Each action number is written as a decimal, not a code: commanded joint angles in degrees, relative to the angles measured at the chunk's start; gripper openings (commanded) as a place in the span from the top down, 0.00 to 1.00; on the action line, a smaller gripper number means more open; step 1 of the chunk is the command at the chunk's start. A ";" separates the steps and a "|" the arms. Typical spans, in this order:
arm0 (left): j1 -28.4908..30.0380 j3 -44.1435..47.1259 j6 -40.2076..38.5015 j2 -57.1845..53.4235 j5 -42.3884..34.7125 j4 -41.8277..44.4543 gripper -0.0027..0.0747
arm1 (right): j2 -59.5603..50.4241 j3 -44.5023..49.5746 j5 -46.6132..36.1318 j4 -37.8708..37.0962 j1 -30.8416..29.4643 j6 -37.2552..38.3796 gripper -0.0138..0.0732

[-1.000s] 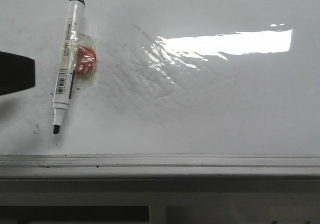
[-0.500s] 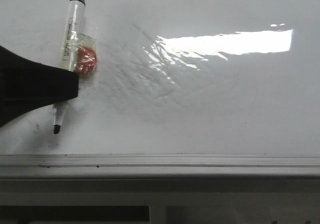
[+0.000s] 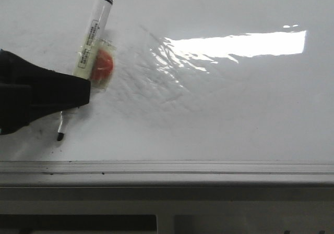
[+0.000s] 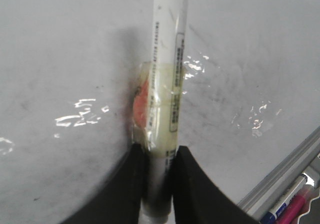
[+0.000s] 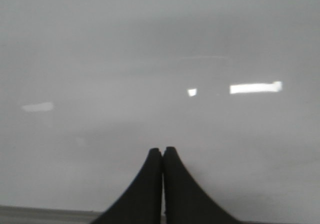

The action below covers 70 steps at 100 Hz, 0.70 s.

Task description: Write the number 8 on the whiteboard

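Note:
The whiteboard [image 3: 235, 114] is glossy white with grey smudges and a bright glare patch. No number 8 shows on it. A white marker pen [image 3: 95, 29] with a black cap end leans up and to the right, and its black tip [image 3: 60, 136] is down by the board. A red-orange piece [image 3: 103, 67] is taped to its barrel. My left gripper [image 3: 78, 96] comes in from the left, shut on the marker's lower barrel [image 4: 167, 59]. The barrel sits between the fingertips [image 4: 159, 151]. My right gripper [image 5: 163, 149] is shut on nothing over plain board [image 5: 150, 59].
A grey metal edge rail [image 3: 167, 169] runs along the near side of the board. In the left wrist view the rail [image 4: 280, 179] borders a tray holding a blue and a pink marker [image 4: 287, 206].
My left gripper came in from the left and shut on the marker. The marker's cap end has swung right while its tip stayed near the same spot.

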 commanded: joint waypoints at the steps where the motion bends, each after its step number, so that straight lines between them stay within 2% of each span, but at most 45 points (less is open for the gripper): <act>1: 0.00 -1.26 -0.14 0.00 -0.47 -2.12 0.99 | 2.70 -2.14 -3.79 0.34 5.05 -0.13 0.91; 12: 0.00 -1.26 -0.14 -0.13 -0.24 1.08 0.99 | 6.93 -3.72 -3.92 0.34 11.51 -0.80 0.91; 24: 0.00 -1.26 -0.14 -0.77 -0.24 8.63 0.99 | 12.74 -7.28 -4.06 2.53 19.89 -7.39 0.90; 34: 0.00 -1.26 -0.14 -1.66 -0.16 14.90 0.99 | 17.88 -10.81 -5.26 2.54 28.23 -7.70 0.81; 51: 0.00 -1.26 -0.14 -3.50 -0.16 24.62 0.99 | 27.77 -16.90 -10.14 2.54 40.76 -7.70 0.56; 59: 0.00 -1.26 -0.14 -4.84 -0.26 28.53 0.99 | 33.00 -20.28 -12.04 2.54 44.55 -7.70 0.53; 70: 0.00 -1.26 -0.14 -6.27 -0.26 33.39 0.99 | 38.21 -24.56 -12.33 2.66 46.44 -7.70 0.53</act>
